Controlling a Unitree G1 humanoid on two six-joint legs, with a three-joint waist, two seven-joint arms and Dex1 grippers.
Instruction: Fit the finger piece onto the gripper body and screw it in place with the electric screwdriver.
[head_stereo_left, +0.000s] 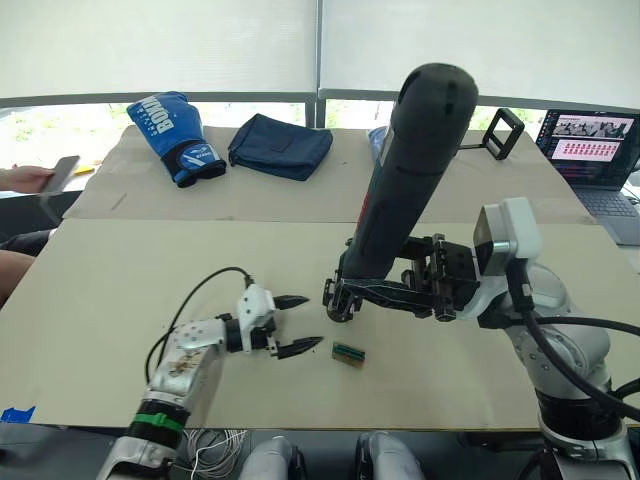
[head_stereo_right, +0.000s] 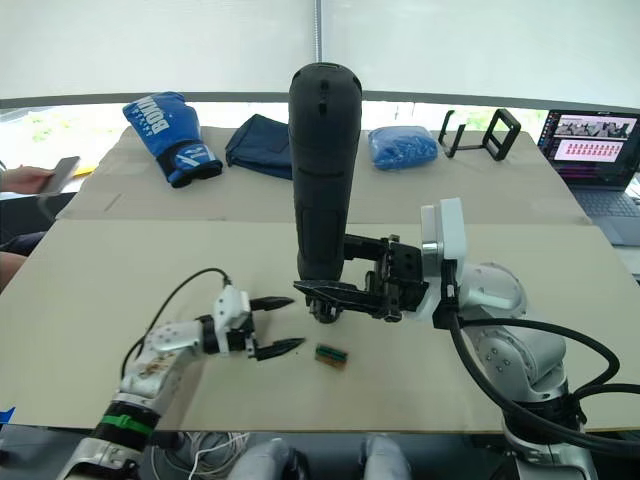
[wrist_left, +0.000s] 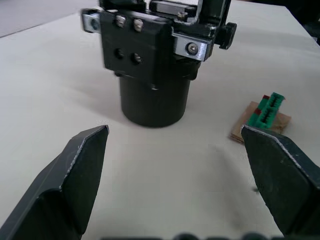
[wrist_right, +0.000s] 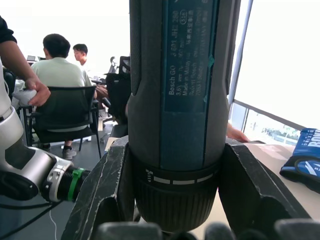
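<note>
progress: thick black cylindrical electric screwdriver (head_stereo_right: 325, 170) already in hand, upright, bit end down at the small black gripper body w/ round base (wrist_left: 155, 75) on the beige table (head_stereo_left: 150, 270). Looks like the screwing step, approx. late stage; can't tell if screw is seated.
finger piece: can't pick it out separately; prob. already on the body, not sure.
right gripper (head_stereo_right: 345, 295): fingers clamped round the screwdriver's lower collar, both sides touching.
left gripper (head_stereo_left: 290, 325): fingers apart, wide, holding nothing; just beside the body, not touching.
nearby: small green-and-brown block (head_stereo_left: 348, 353) on table, near the body's base.
left to do: drive screw home, withdraw tool.
</note>
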